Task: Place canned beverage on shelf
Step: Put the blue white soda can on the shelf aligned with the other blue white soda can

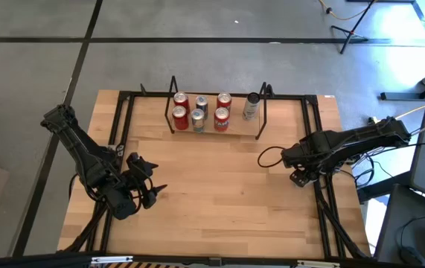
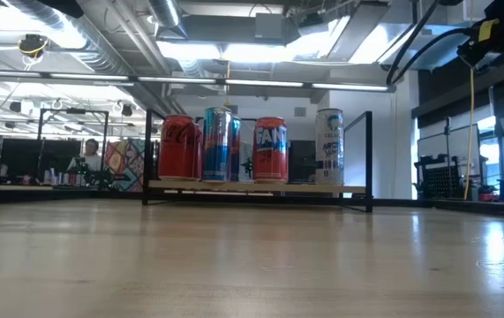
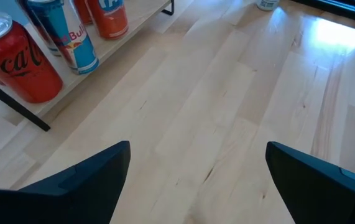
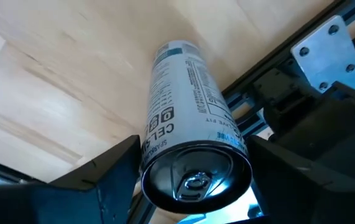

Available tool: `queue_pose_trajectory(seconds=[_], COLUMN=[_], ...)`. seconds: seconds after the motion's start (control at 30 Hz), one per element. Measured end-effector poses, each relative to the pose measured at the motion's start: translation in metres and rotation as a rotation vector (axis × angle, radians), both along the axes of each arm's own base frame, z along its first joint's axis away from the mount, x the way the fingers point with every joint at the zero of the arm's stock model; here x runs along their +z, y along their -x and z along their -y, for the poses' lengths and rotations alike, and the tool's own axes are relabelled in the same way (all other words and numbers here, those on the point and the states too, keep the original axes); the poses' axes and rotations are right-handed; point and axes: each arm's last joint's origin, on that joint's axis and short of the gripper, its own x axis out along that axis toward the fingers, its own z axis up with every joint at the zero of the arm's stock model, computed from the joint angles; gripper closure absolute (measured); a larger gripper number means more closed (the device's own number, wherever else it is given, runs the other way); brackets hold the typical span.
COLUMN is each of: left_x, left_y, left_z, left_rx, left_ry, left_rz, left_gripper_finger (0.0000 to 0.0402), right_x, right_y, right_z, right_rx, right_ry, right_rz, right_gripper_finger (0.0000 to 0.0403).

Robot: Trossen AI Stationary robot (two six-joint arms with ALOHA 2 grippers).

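Note:
My right gripper (image 1: 299,177) hangs over the table's right side by the black frame rail and is shut on a slim white-and-silver can (image 4: 186,106). The can's top with the pull tab (image 4: 196,180) faces the wrist camera. The shelf (image 1: 171,104) stands at the table's far middle. Its wood floor (image 2: 252,187) carries several red and blue cans (image 1: 197,112) standing upright. A white can (image 2: 329,146) stands at the shelf's right end. My left gripper (image 3: 196,180) is open and empty over the table's near left (image 1: 151,177). My right gripper pinches the can between its two fingers, on opposite sides of the body just below the top rim (image 4: 149,146). The fingers come from above and lie along the can. The can points away from the wrist toward the table; whether its bottom (image 4: 171,50) touches the wood I cannot tell.
Black frame rails run along the table's left and right sides (image 1: 324,201) and behind the shelf. Bare wood (image 1: 219,186) lies between the two arms and in front of the shelf. A gap (image 1: 238,112) shows on the shelf beside the white can.

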Motion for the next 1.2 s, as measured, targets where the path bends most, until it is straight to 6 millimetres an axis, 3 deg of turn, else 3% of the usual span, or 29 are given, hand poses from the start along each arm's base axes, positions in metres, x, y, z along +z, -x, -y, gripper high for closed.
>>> queue_pose_trajectory(seconds=[0.7,1.0,1.2], left_x=[0.000,0.000,0.000], left_y=[0.000,0.000,0.000], left_z=[0.000,0.001,0.000], left_rx=[-0.014,-0.020,-0.011], left_ry=[-0.004,0.007,-0.013], left_rz=[-0.010,-0.020,-0.003], left_gripper_finger=[0.0030,0.0030,0.0030], right_x=[-0.001,0.014,0.014], right_y=[-0.006,-0.017,-0.016], right_z=[-0.001,-0.003,-0.001], right_rx=[-0.346,-0.355,-0.287], right_ry=[0.070,0.004,0.059], right_rz=[0.011,0.134,0.153], right_gripper_finger=[0.0123,0.0123,0.0123])
